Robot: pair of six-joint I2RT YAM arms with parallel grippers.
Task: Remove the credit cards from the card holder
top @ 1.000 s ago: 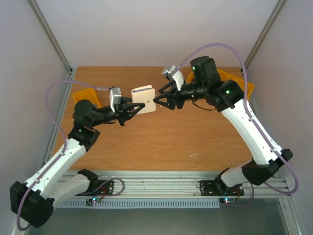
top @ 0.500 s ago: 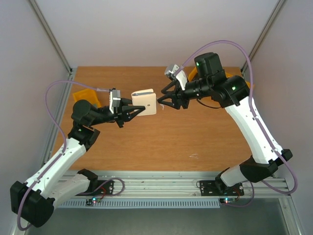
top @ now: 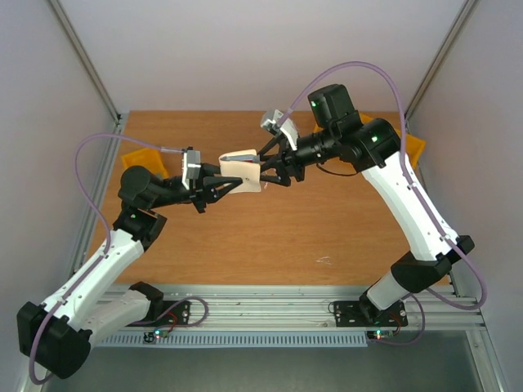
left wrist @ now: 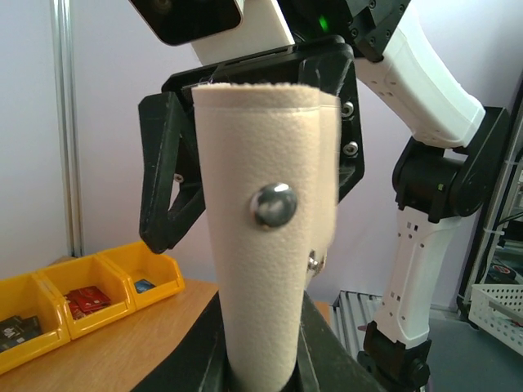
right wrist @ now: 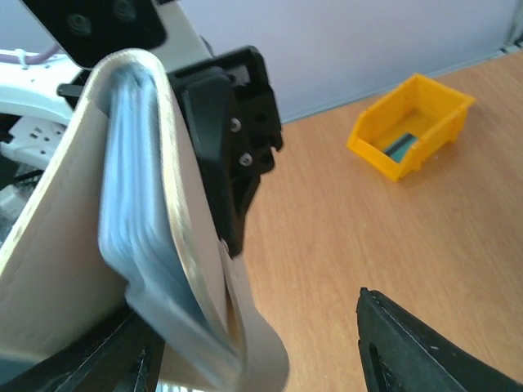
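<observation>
The card holder (top: 240, 171) is a grey-beige folded wallet held upright above the table. My left gripper (top: 226, 186) is shut on its lower end; in the left wrist view the holder (left wrist: 265, 269) stands between my jaws with a metal snap facing the camera. My right gripper (top: 263, 170) is open, its black fingers (left wrist: 167, 180) straddling the holder's far edge. In the right wrist view the holder (right wrist: 135, 237) gapes slightly, showing its pale blue-grey inside, and lies against the left one of my open fingers (right wrist: 409, 351). The credit cards are inside, their grey edges showing at the top.
A yellow bin (top: 140, 160) sits at the table's left edge, and another (top: 413, 145) at the right behind my right arm. Bins holding small items show in the left wrist view (left wrist: 82, 294) and the right wrist view (right wrist: 413, 126).
My right gripper has moved left and now has its open fingers around the holder's edge. My left gripper keeps holding the holder, almost still.
</observation>
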